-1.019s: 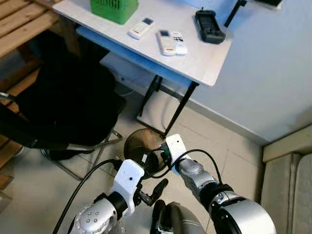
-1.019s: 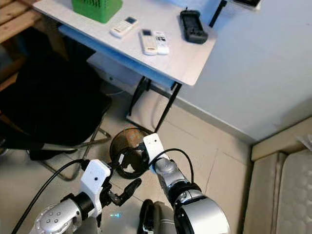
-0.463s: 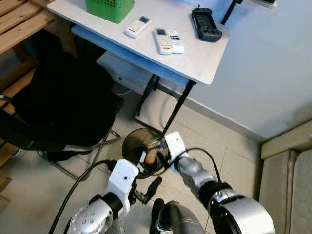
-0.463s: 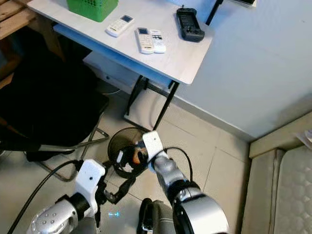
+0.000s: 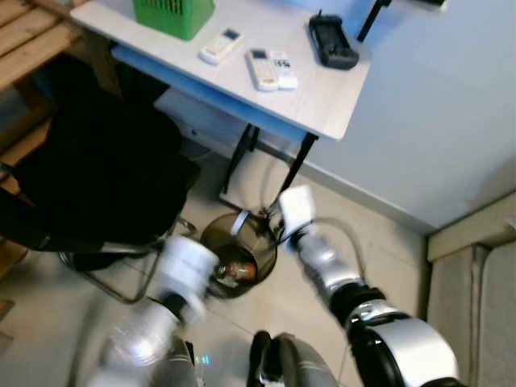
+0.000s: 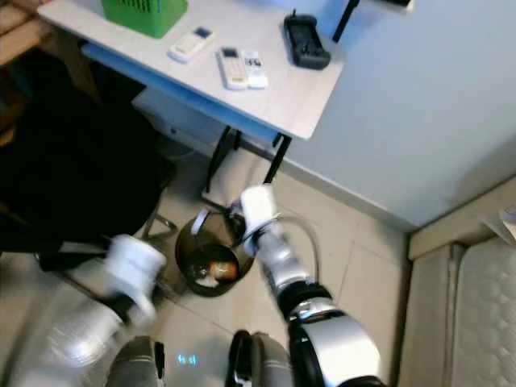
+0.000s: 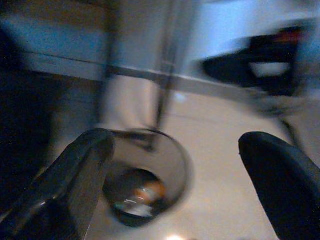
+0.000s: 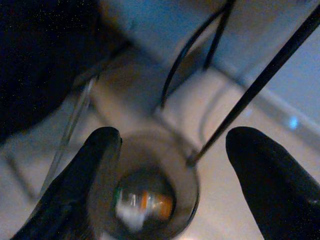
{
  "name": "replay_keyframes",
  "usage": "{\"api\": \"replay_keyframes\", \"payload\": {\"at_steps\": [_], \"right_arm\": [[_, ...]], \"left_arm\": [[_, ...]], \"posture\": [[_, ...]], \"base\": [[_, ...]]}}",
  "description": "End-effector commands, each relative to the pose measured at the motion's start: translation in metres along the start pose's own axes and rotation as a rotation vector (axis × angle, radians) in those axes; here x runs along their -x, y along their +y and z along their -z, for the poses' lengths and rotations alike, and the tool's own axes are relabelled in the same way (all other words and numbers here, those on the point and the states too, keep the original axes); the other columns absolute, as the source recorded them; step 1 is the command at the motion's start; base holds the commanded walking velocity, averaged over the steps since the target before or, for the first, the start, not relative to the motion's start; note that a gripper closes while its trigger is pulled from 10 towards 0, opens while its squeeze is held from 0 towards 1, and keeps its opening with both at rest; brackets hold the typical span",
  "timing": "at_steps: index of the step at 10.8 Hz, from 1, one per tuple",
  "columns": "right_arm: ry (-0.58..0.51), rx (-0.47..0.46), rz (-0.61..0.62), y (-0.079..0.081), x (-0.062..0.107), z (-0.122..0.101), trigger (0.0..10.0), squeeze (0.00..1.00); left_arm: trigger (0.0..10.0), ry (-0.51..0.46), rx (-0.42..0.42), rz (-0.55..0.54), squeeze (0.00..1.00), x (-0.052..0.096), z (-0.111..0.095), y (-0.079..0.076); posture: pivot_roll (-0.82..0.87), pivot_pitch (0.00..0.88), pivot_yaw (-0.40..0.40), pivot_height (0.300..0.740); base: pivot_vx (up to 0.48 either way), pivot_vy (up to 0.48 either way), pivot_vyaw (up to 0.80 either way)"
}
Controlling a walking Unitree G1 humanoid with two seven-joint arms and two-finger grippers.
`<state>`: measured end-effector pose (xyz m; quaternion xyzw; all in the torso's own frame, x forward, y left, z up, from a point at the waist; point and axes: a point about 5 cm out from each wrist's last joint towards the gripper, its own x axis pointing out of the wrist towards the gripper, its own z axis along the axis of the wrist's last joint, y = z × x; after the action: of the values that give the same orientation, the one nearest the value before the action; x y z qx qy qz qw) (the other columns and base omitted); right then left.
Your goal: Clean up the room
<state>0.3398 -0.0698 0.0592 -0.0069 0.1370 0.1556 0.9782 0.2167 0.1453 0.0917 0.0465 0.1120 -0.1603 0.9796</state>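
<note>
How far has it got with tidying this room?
Some rubbish, including something orange, already lies in the round bin on the floor. Nothing is in hand: the right gripper is open above the bin, and the left gripper is open too. Still out on the white table are three remotes, a black device and a green basket.

remotes (image 5: 219, 46): 3 | green basket (image 5: 172, 14): 1 | bin (image 5: 239, 253): 1 | chair (image 5: 97, 181): 1 | table (image 5: 326, 89): 1
</note>
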Motion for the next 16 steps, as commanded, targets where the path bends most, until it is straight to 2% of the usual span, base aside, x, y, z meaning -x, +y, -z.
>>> {"api": "replay_keyframes", "payload": {"at_steps": [1, 2, 3, 5, 6, 7, 8, 9, 11, 13, 16], "right_arm": [[-0.031, -0.031, 0.055, -0.016, 0.005, 0.002, 10.0, 0.0], [-0.172, -0.048, 0.16, -0.045, 0.021, -0.006, 10.0, 0.0], [-0.261, -0.065, 0.254, -0.066, 0.042, -0.004, 10.0, 0.0], [-0.362, -0.083, 0.373, -0.085, 0.087, 0.004, 10.0, 0.0], [-0.366, -0.092, 0.44, -0.096, 0.115, 0.013, 10.0, 0.0], [-0.321, -0.099, 0.477, -0.101, 0.142, 0.033, 10.0, 0.0], [-0.303, -0.098, 0.466, -0.098, 0.146, 0.037, 10.0, 0.0], [-0.271, -0.124, 0.413, -0.085, 0.137, 0.039, 10.0, 0.0], [-0.281, -0.119, 0.329, -0.07, 0.11, 0.02, 10.0, 0.0], [-0.284, -0.088, 0.266, -0.066, 0.094, 0.01, 10.0, 0.0], [-0.245, -0.098, 0.233, -0.061, 0.091, 0.014, 10.0, 0.0]], "left_arm": [[10.0, -0.001, 0.041, -0.037, 0.0, 0.0, 0.003, 0.003], [10.0, -0.048, 0.063, -0.097, 0.0, -0.002, -0.006, 0.014], [10.0, -0.09, 0.039, -0.152, 0.0, -0.008, -0.012, 0.022], [10.0, -0.191, -0.009, -0.281, 0.0, -0.002, -0.032, 0.041], [10.0, -0.254, -0.099, -0.323, 0.0, 0.007, -0.046, 0.05], [10.0, -0.292, -0.179, -0.289, 0.0, 0.014, -0.052, 0.051], [10.0, -0.295, -0.184, -0.278, 0.0, 0.014, -0.052, 0.051], [10.0, -0.287, -0.142, -0.238, 0.0, 0.001, -0.051, 0.042], [10.0, -0.287, -0.127, -0.202, 0.0, -0.014, -0.054, 0.035], [10.0, -0.287, -0.144, -0.156, 0.0, -0.022, -0.053, 0.028], [10.0, -0.209, -0.023, -0.209, 0.0, -0.026, -0.034, 0.034]], "posture": [[0.25, 0.083, -0.15, 0.714], [0.2, 0.026, -0.114, 0.714], [0.17, 0.0, -0.088, 0.714], [0.14, 0.0, -0.063, 0.714], [0.12, 0.0, -0.053, 0.714], [0.11, 0.0, -0.034, 0.714], [0.1, 0.0, -0.035, 0.714], [0.1, 0.0, -0.034, 0.714], [0.1, 0.0, -0.038, 0.714], [0.09, 0.0, -0.043, 0.714], [0.07, 0.0, -0.049, 0.714]], "base": [[0.0, 0.0, 0.0], [0.0, 0.0, 0.0], [0.0, 0.0, 0.0], [0.0, 0.0, 0.0], [0.0, 0.0, 0.0], [0.0, 0.0, 0.0], [0.0, 0.0, 0.0], [0.0, 0.0, 0.0], [0.15, -0.159, 0.0], [0.347, -0.328, 0.0], [0.364, -0.307, 0.0]]}}
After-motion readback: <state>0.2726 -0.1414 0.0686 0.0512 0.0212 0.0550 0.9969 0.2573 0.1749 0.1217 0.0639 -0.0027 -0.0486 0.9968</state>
